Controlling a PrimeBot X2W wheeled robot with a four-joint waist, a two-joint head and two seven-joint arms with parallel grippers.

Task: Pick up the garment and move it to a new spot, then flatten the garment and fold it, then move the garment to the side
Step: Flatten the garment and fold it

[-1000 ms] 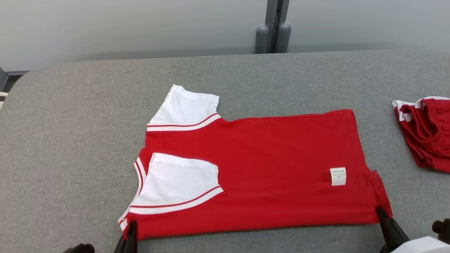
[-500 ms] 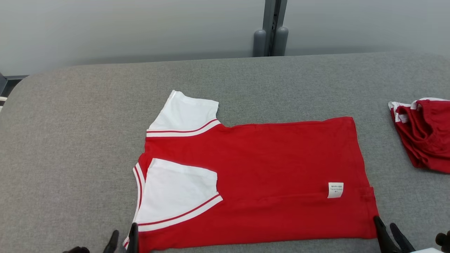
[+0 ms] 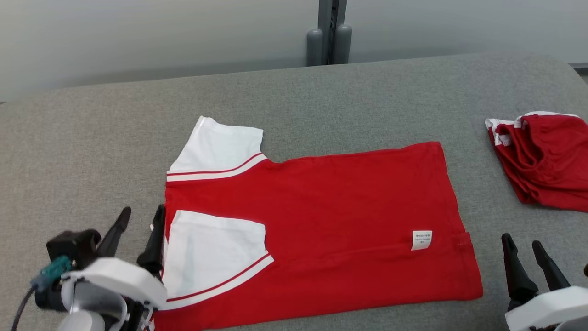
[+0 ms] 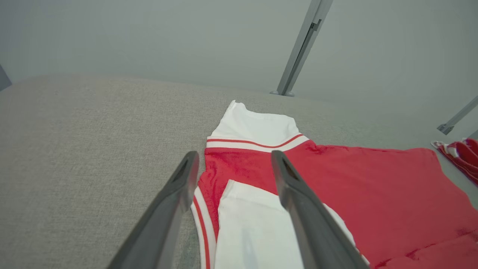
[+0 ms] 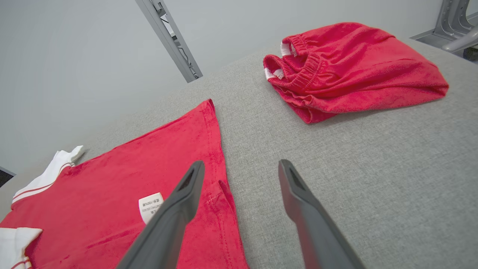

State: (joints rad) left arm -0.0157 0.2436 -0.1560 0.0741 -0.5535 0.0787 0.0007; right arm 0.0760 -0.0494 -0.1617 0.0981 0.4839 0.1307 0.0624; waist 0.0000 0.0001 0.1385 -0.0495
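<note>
Red shirt lies flat mid-worktop, near edge already folded over with the sleeve on top. Left claw at the collar end and right claw just off the hem are both spread wide, empty. Looks mid-fold; next they'd need to grab the far edge.

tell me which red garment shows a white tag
The flat shirt in the middle: its tag sits near the right hem. The bunched shorts at far right show none.
</note>
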